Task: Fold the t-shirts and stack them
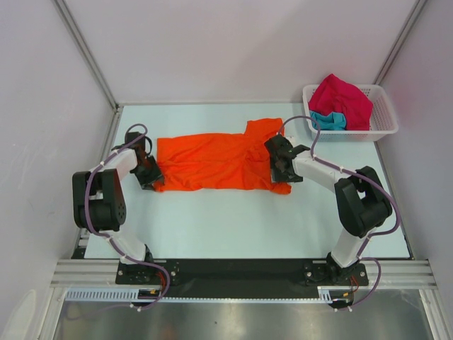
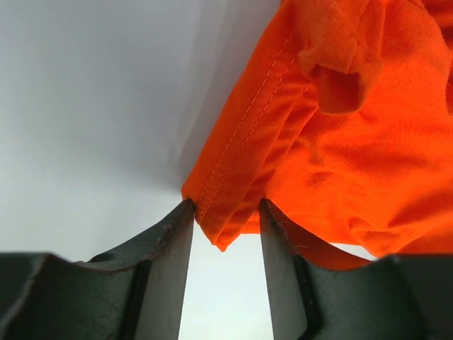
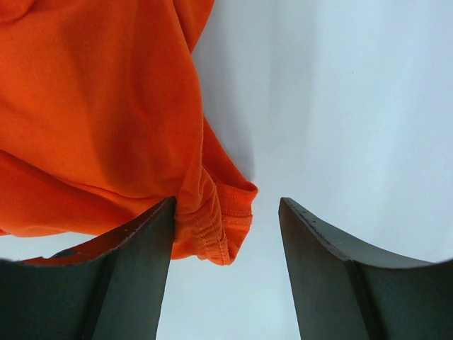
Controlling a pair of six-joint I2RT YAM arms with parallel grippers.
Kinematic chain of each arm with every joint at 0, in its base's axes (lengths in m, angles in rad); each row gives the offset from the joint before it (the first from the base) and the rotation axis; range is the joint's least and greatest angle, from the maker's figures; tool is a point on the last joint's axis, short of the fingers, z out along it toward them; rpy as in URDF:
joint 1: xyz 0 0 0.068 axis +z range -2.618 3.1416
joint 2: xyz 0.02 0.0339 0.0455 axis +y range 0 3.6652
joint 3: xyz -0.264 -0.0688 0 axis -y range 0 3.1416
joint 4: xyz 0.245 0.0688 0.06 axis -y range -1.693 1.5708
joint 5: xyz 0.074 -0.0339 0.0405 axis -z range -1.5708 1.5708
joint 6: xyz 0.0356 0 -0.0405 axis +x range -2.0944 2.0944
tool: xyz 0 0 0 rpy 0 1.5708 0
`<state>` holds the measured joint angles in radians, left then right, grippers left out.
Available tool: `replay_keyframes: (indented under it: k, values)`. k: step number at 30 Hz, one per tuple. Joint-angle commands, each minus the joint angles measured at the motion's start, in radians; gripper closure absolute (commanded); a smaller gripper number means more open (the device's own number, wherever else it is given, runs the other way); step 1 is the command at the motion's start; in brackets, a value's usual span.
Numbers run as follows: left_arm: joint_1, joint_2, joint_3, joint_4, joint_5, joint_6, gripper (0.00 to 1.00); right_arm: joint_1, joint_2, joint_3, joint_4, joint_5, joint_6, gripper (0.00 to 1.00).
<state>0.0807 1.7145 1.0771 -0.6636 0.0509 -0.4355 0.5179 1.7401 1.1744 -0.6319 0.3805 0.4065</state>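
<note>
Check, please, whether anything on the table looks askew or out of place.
The orange t-shirt is not lying flat: its right end is bunched, with a flap poking toward the far edge. In the white basket, a crimson-pink shirt is heaped above the rim over a teal one. Nothing looks damaged.

Wide overhead view from behind; both wrist views close, downward, sharing the orange t-shirt (image 1: pixel 212 163).

We judge this a robotics laboratory test cell. White panels (image 1: pixel 233 42) on aluminium posts (image 1: pixel 85 53) enclose a pale table (image 1: pixel 233 219) from 9 through 12 to 3 o'clock. An aluminium rail (image 1: pixel 92 273) at 6 o'clock carries the cabled left arm (image 1: pixel 99 202) and right arm (image 1: pixel 361 205).
</note>
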Motion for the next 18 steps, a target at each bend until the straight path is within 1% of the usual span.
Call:
replay_keyframes:
  k: [1, 3, 4, 6, 7, 8, 9, 10, 11, 12, 13, 18]
  values:
    - [-0.006, -0.001, 0.004, 0.018, -0.011, 0.006, 0.55, -0.006, -0.016, -0.012, 0.038, -0.008, -0.005, 0.36]
    - [-0.006, -0.003, 0.004, 0.019, -0.010, 0.004, 0.58, -0.006, -0.013, -0.016, 0.043, -0.015, -0.005, 0.37]
    - [-0.004, -0.001, 0.004, 0.021, -0.008, 0.004, 0.61, -0.006, -0.010, -0.018, 0.047, -0.028, -0.003, 0.39]
    - [-0.004, -0.001, 0.003, 0.021, -0.005, 0.006, 0.76, -0.004, -0.011, -0.022, 0.055, -0.043, -0.005, 0.44]
    - [-0.004, -0.003, 0.003, 0.022, -0.003, 0.006, 0.83, -0.004, -0.011, -0.025, 0.063, -0.057, -0.005, 0.54]
    - [-0.004, 0.000, 0.004, 0.021, -0.002, 0.004, 0.92, -0.004, -0.013, -0.031, 0.066, -0.066, -0.006, 0.60]
    - [-0.004, 0.000, 0.003, 0.022, 0.000, 0.006, 0.94, -0.004, -0.013, -0.033, 0.069, -0.069, -0.006, 0.67]
    - [-0.004, -0.001, 0.003, 0.021, 0.000, 0.004, 0.96, -0.004, -0.014, -0.036, 0.072, -0.080, -0.006, 0.82]
    - [-0.004, 0.000, 0.003, 0.021, 0.000, 0.004, 1.00, -0.004, -0.017, -0.042, 0.077, -0.083, -0.008, 0.90]
    - [-0.004, -0.001, 0.003, 0.022, 0.000, 0.004, 1.00, -0.004, -0.019, -0.044, 0.078, -0.084, -0.005, 0.97]
    - [-0.006, -0.003, 0.003, 0.022, 0.000, 0.004, 1.00, -0.002, -0.019, -0.045, 0.080, -0.088, -0.008, 1.00]
    - [-0.004, -0.013, 0.004, 0.015, -0.005, 0.007, 1.00, -0.001, -0.045, -0.062, 0.083, -0.075, -0.009, 1.00]
